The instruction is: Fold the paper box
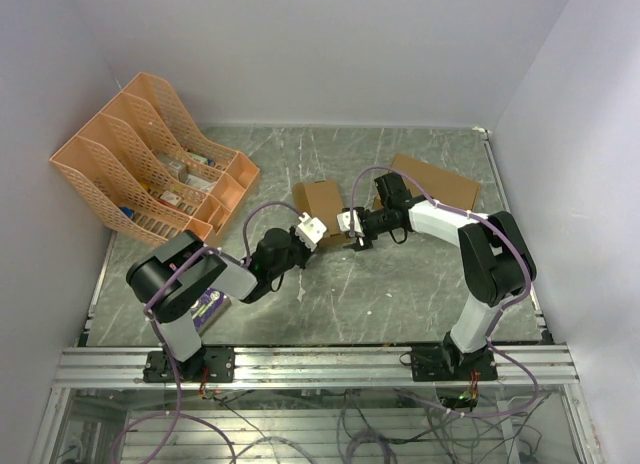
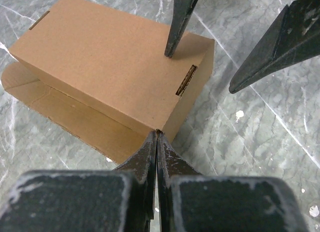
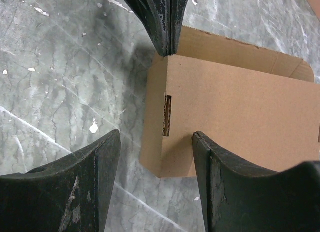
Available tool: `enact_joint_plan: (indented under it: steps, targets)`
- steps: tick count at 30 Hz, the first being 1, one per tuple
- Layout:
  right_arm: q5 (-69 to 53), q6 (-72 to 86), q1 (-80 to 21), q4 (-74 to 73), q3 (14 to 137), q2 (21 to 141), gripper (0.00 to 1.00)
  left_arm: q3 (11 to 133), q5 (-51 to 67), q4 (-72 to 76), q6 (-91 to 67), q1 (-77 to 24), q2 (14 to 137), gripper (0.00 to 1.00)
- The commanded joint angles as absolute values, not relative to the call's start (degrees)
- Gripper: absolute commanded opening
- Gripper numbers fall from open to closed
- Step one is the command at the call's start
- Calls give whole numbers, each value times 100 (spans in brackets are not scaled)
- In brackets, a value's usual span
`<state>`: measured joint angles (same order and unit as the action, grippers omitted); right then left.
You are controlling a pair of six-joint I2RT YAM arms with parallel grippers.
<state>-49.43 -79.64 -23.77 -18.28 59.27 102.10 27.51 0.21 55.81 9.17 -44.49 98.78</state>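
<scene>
Cardboard thin, light, stiff at creases, dents easily. Paper box (image 1: pixel 320 206) sits mid-table, formed, with one long flap flat on the table (image 1: pixel 400 294). Likely best hold: the end wall by the tab slot, or the loose flap edge. Left gripper (image 2: pixel 157 138) jaws pressed together, tip at box corner. Right gripper (image 3: pixel 156 136) jaws spread, straddling the end wall, gripping nothing. Marble-look top looks slick, box may skid. White walls close in; orange rack (image 1: pixel 150 159) at 10 o'clock, wider cardboard (image 1: pixel 435 184) at 2.
</scene>
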Motion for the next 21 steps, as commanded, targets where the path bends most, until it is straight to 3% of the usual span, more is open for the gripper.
enact_joint_plan:
  steps: [1, 5, 14, 19, 21]
  targets:
    - [-4790, -7884, -2478, -2241, 5889, 10414, 59, 3067, -149, 5498, 702, -4404, 9668, 7]
    - [-4790, -7884, -2478, -2242, 5890, 10411, 58, 3063, -122, 5385, 653, -4404, 9532, 7]
    - [-4790, -7866, -2479, -2254, 5906, 10432, 58, 2940, -305, 4655, 499, -4404, 8751, 31]
    - [-4790, -7853, -2479, -2247, 5915, 10433, 58, 2985, -809, 3833, 188, -4384, 8333, 34]
    - [-4805, -7849, -2479, -2256, 5919, 10429, 59, 3108, -1239, 3251, -278, -4209, 8262, 29]
